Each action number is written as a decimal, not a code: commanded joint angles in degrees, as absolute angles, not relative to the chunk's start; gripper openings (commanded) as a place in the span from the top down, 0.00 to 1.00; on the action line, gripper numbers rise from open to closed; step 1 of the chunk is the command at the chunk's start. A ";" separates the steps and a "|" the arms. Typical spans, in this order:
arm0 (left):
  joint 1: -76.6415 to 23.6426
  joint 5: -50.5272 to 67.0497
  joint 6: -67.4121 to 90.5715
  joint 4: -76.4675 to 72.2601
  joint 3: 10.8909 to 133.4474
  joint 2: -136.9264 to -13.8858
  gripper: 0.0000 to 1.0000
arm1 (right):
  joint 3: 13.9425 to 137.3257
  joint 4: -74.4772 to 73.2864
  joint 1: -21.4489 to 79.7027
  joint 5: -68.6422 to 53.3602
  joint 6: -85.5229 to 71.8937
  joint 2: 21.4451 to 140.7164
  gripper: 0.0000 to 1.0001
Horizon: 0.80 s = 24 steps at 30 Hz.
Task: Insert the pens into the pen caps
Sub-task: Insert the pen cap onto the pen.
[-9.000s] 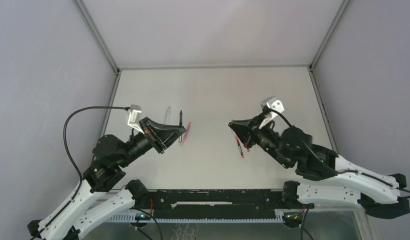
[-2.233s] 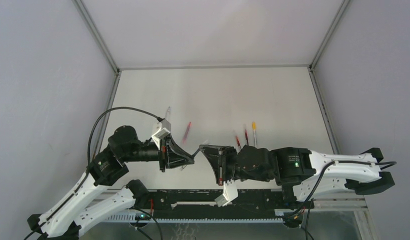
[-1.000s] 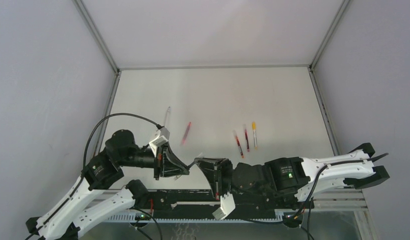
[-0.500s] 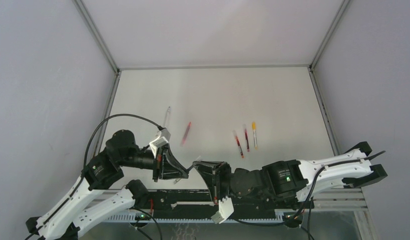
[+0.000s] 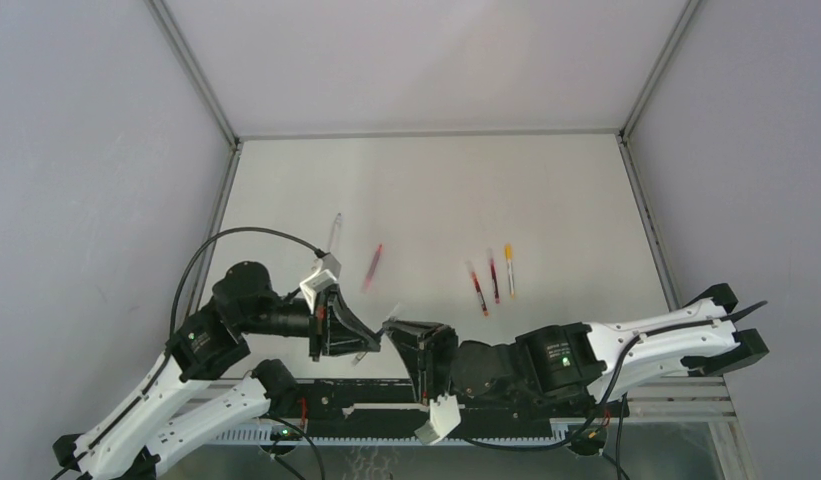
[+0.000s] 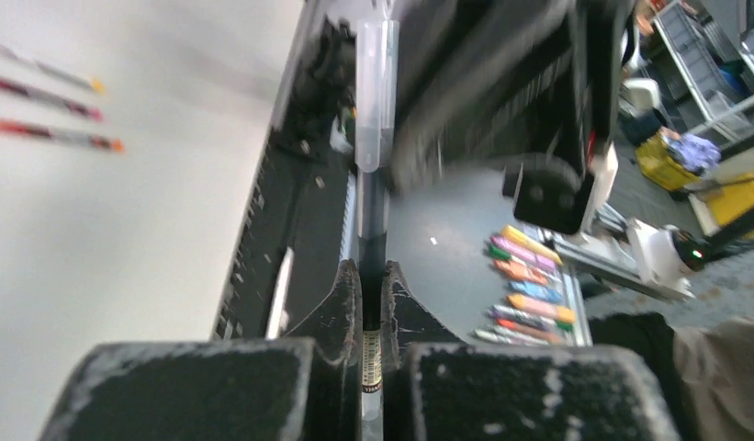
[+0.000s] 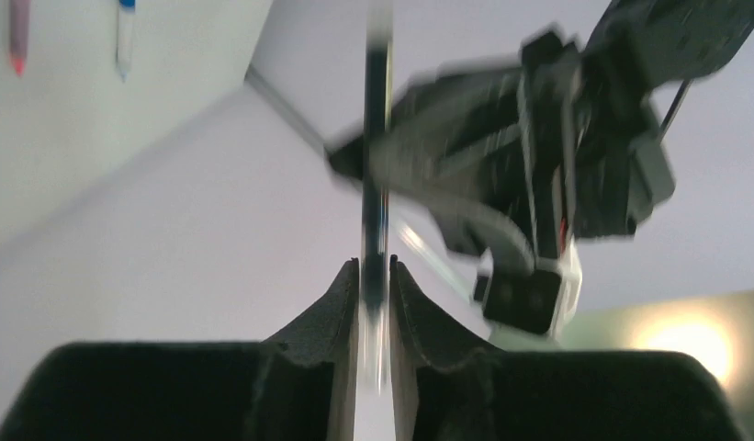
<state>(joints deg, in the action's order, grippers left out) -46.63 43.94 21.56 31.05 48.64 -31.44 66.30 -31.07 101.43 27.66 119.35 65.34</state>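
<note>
My left gripper (image 5: pixel 369 340) (image 6: pixel 373 276) is shut on a black pen (image 6: pixel 372 230) that points away from it. A clear pen cap (image 6: pixel 376 92) sits over the pen's tip. My right gripper (image 5: pixel 394 332) (image 7: pixel 374 271) faces the left one near the table's front edge. Its jaws flank the clear cap (image 7: pixel 376 230) with a thin sliver of light on each side. Capped pens lie on the table: a clear one (image 5: pixel 335 230), a red one (image 5: pixel 373 266), two more red ones (image 5: pixel 477 288) (image 5: pixel 494 277) and a yellow-ended one (image 5: pixel 508 268).
The black mounting rail (image 5: pixel 436 395) runs along the table's near edge just below both grippers. Grey walls with metal corner posts (image 5: pixel 191 70) close in the table on three sides. Coloured markers (image 6: pixel 529 299) lie on a lower surface beyond the edge.
The right gripper has slid left toward the left gripper, and its jaws have widened slightly round the cap. The left gripper has moved toward the table's front edge and still holds the black pen.
</note>
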 commanded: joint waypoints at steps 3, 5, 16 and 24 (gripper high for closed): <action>-45.41 36.50 22.59 11.81 49.47 -32.06 1.00 | 63.62 -31.55 104.77 14.40 120.77 69.70 0.72; -45.43 36.39 22.50 12.03 49.35 -31.97 1.00 | 63.59 -31.10 104.68 15.31 120.68 69.49 0.71; -45.35 30.62 21.76 12.97 49.01 -29.90 1.00 | 63.67 -23.83 104.44 15.66 105.34 65.39 0.71; -45.37 16.98 20.83 11.08 48.26 -24.65 1.00 | 58.65 -1.58 99.77 14.68 46.10 56.33 0.69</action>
<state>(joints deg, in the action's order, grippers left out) -45.65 24.10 21.93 14.61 48.64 -25.82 61.91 -20.23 103.18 13.06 82.78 62.00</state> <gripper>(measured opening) 0.033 0.305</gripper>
